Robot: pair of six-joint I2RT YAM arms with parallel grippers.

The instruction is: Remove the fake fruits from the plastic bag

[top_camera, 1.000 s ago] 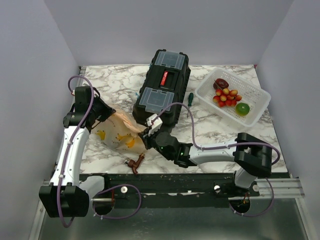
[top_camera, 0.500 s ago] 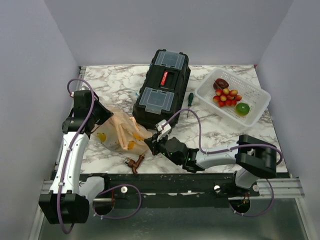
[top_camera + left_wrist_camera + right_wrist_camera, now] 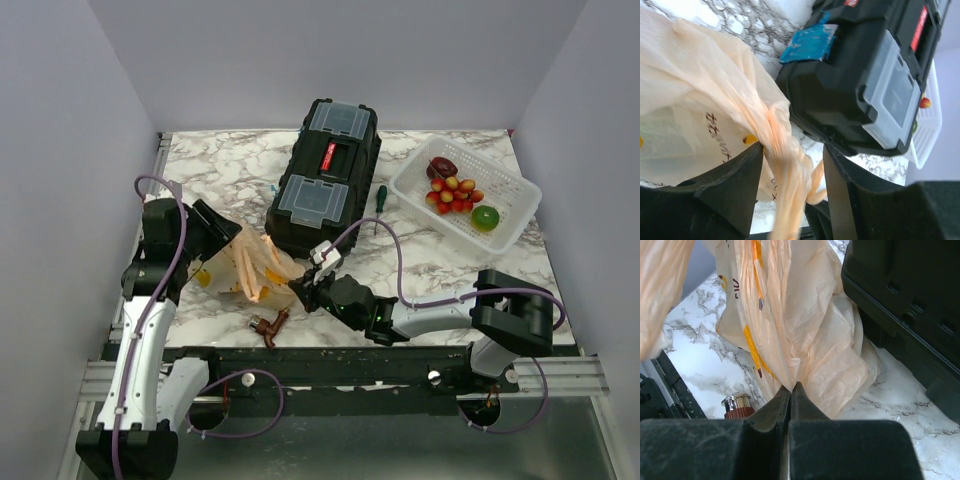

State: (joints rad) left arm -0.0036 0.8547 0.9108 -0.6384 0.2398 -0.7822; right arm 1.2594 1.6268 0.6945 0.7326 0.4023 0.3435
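The peach plastic bag (image 3: 245, 268) stands bunched up between the two arms, left of the toolbox. My right gripper (image 3: 297, 290) is shut on a fold of the bag's near-right edge (image 3: 810, 330), jaws pressed together (image 3: 791, 386). My left gripper (image 3: 222, 232) is at the bag's left side, jaws apart (image 3: 792, 147). A twisted strand of the bag (image 3: 785, 165) hangs loose between them. A yellow fruit (image 3: 204, 278) pattern is printed on the film. In the white basket (image 3: 520, 205) lie a dark purple fruit (image 3: 441, 168), a grape cluster (image 3: 455, 194) and a green fruit (image 3: 485, 217).
A black toolbox (image 3: 325, 175) stands right behind the bag, close to both grippers. A green-handled screwdriver (image 3: 379, 200) lies between the toolbox and the basket. A small brass and red fitting (image 3: 268, 325) lies at the table's near edge, just left of my right gripper.
My left gripper has opened and let go of the bag's strand, and the left arm has drawn toward the near edge. The bag has bunched up taller; the right gripper stays shut on it.
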